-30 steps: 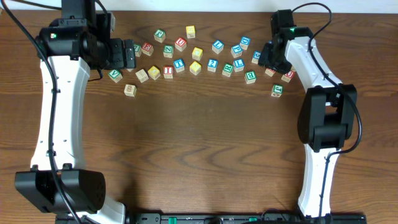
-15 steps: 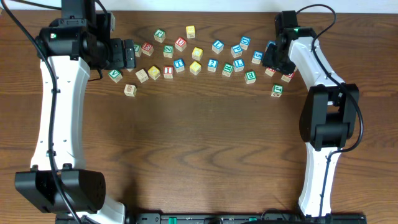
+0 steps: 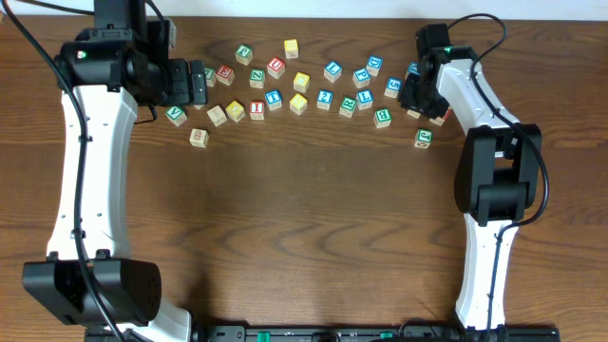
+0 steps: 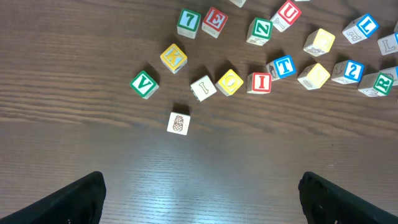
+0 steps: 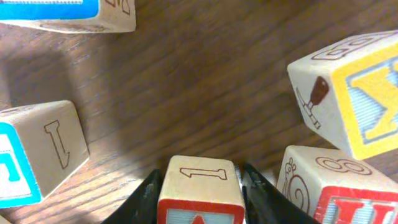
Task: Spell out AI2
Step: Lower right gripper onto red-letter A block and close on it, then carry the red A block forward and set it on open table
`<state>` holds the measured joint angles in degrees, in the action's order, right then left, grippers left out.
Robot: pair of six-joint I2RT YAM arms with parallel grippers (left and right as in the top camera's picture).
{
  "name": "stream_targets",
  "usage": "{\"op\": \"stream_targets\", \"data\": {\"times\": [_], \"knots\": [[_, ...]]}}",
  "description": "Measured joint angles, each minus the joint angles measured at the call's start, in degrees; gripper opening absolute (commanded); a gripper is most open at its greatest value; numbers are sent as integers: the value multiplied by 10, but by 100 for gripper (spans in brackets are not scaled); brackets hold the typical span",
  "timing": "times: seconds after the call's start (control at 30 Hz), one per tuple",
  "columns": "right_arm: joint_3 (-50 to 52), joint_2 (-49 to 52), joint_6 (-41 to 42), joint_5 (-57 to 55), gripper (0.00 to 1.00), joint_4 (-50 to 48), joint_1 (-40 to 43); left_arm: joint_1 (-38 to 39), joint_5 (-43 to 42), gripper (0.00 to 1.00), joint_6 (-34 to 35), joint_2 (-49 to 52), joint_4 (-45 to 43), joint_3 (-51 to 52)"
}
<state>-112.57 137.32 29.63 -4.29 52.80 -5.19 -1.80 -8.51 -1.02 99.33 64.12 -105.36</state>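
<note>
Right wrist view: the right claw point(image 5: 202, 190) is closing both fingers on the sides of a red block point(image 5: 200, 177), seemingly the A. That grip, once closed, should let it be pulled clear of the red block point(image 5: 348, 87) crowding it near the desk's far right corner. The left claw point(image 4: 199, 202) hangs spread wide and empty near the far left corner. The I block point(image 4: 259, 82) and 2 block point(image 4: 347, 71) lie off to its right, likely its next picks.

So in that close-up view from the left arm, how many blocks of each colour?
Green blocks: 4
Red blocks: 3
Yellow blocks: 4
Blue blocks: 4
Plain wooden blocks: 2
Total: 17, leaving out one sliver at the top edge, colour unclear.
</note>
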Motion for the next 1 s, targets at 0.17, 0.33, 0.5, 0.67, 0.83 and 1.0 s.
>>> {"op": "stream_targets", "data": {"times": [0.17,0.33,0.5,0.67,0.83,1.0], "knots": [[0,0,-16,0,27,-1,0,0,0,98,0,0,0,0],[0,0,-27,0,24,1,0,0,0,98,0,0,0,0],[-1,-1,-45,2,25,2,0,0,0,98,0,0,0,0],[-1,-17,-63,10,24,15,0,0,0,98,0,0,0,0],[-1,-76,-93,37,23,31,-7,0,0,98,0,0,0,0],[-2,-139,-112,60,23,63,-35,0,0,98,0,0,0,0]]}}
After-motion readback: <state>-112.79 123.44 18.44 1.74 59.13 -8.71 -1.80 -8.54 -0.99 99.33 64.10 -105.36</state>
